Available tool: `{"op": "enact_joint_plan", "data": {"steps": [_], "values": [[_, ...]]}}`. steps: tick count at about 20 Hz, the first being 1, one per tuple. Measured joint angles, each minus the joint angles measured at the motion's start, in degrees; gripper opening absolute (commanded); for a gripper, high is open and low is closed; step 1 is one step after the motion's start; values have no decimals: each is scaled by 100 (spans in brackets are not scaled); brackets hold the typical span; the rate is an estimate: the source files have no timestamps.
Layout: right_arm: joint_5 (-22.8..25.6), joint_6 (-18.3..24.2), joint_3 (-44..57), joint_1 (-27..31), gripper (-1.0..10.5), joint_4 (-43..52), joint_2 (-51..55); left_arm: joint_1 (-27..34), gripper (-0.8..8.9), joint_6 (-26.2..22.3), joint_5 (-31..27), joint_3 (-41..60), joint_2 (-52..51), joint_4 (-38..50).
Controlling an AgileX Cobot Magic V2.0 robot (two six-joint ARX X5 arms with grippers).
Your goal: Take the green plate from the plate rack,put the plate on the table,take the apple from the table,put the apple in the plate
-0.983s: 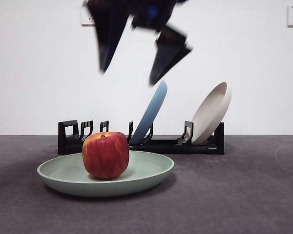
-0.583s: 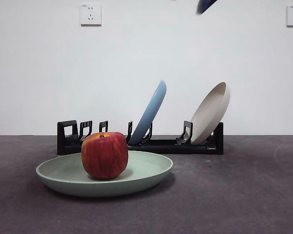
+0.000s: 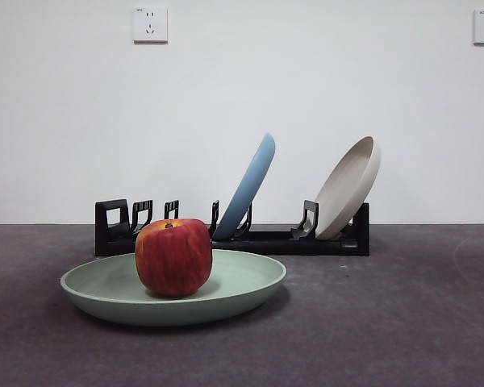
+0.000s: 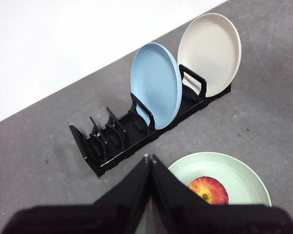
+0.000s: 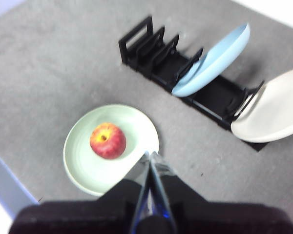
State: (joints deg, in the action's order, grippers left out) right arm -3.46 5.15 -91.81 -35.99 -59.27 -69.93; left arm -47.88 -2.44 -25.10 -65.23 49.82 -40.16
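Arm gone from front view since a second ago. Apple [image 3: 173,256] sits in green plate [image 3: 242,287] on tabletop [image 3: 403,322]. Both grippers' fingers [image 4: 158,187] [image 5: 154,175] closed, empty, high above. Task looks complete.

No text, label or number can be read anywhere

We see the green plate [image 3: 173,289] lying flat on the table [image 3: 387,322], pale mint, shallow, with a raised rim. The apple [image 3: 173,256] sits upright inside it, red with yellow streaks, stem up, near the centre of the dish. Behind them the plate rack [image 3: 230,234] stands long, low and black. All of these lie well below the right gripper [image 5: 150,158] and the left gripper [image 4: 149,160], touching neither.
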Motion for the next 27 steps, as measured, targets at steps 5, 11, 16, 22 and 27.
{"op": "enact_joint_plan", "data": {"steps": [5, 11, 16, 22, 27], "values": [[522, -286, 2299, 2, -17, 1775, 1147, 24, -9, -9, -2, 1217, -761, 1108], [1115, -922, 5189, -92, -17, 3969, 2376, 24, -9, 435, -50, 3414, -1954, 2039], [1556, -1139, 6098, -273, -16, 4743, 2883, 24, -4, 929, -61, 4048, -2072, 2592], [1550, -1314, 6098, -267, -16, 4769, 2881, 24, -3, 960, -20, 4044, -2100, 2594], [1550, -1327, 6098, -267, -16, 4769, 2881, 24, -3, 960, -20, 4044, -2100, 2514]]}}
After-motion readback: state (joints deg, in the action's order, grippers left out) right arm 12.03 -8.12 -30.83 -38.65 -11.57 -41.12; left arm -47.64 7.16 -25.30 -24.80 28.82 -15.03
